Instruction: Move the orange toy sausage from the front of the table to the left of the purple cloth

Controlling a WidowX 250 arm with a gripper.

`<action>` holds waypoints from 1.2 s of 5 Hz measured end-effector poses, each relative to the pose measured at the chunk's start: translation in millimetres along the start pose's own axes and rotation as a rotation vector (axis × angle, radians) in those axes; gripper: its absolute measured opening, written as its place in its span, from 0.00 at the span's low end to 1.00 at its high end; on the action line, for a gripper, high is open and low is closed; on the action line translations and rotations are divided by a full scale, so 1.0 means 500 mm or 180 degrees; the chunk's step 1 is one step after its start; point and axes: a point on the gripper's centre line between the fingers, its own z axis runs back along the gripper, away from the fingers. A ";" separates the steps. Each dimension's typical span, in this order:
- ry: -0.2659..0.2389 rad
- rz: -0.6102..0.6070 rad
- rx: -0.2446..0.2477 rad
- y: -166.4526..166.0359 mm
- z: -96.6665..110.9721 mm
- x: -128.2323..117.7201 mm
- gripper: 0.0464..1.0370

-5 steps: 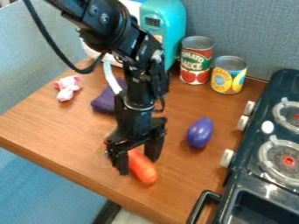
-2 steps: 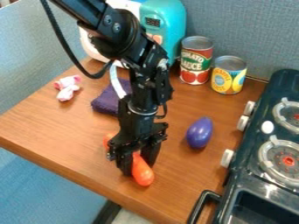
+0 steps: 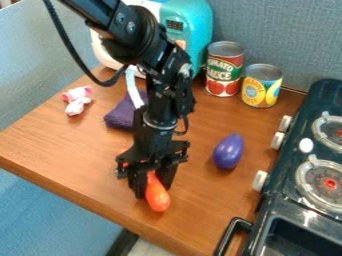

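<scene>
Two fingers of my claw (image 3: 151, 191) are clamping the orange toy (image 3: 157, 196) from opposite sides, presumably against rolling, on the near bench (image 3: 67, 142); the purple toy (image 3: 228, 151) is lying to the right.

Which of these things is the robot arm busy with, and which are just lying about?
Busy with:
the orange toy, between the fingers of the black gripper

Just lying about:
the purple toy
the red-labelled can
the yellow-labelled can
the dark purple cloth
the pink-and-white toy
the stove
</scene>
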 end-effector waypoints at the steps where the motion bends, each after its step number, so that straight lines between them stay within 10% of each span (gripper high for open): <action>1: -0.0013 -0.0074 -0.0006 0.008 -0.003 -0.002 0.52; 2: -0.0160 0.0120 -0.0241 0.035 0.042 0.040 0.52; 6: 0.0326 0.1045 -0.0491 0.173 0.014 0.215 0.52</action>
